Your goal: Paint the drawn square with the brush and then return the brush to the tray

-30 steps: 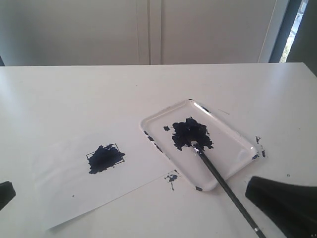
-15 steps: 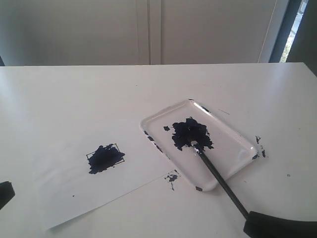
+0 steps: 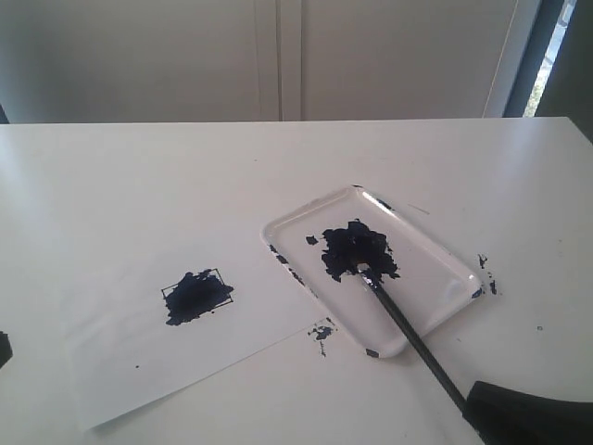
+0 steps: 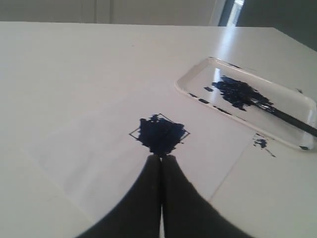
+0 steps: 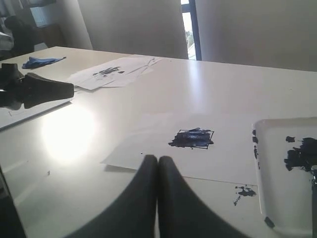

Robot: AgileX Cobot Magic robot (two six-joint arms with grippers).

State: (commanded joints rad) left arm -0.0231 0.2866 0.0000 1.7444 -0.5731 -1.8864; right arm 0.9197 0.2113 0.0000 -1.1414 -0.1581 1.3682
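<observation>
Fingers of the left gripper point(image 4: 161, 159) and the right gripper point(image 5: 157, 160) were pressed together on nothing. Lower left lay the paper sheet point(image 3: 130, 371). Right of centre, the tray point(image 3: 422, 264) held the brush point(image 3: 408, 332), tip on the paint, likely to keep wet bristles off the table. The drawn square point(image 3: 196, 295) was smeared blue, apparently finished

Count entry. We log one tray point(image 3: 435, 278), one brush point(image 3: 412, 338), one drawn square point(image 3: 198, 292), one paper sheet point(image 3: 120, 343) and one table point(image 3: 139, 185).

Grippers: two, the left gripper point(image 4: 161, 157) and the right gripper point(image 5: 157, 158).

Large dark blue patches: two, the tray blotch point(image 3: 359, 248) and the square smear point(image 3: 190, 304).

Small paint marks on bare table: two, the corner splatter point(image 3: 321, 332) and the side splatter point(image 3: 485, 271).

From the right wrist view we add one blue lump point(image 5: 42, 62). The marked sheets point(image 5: 114, 72) near it overlap, so we cannot count them.
</observation>
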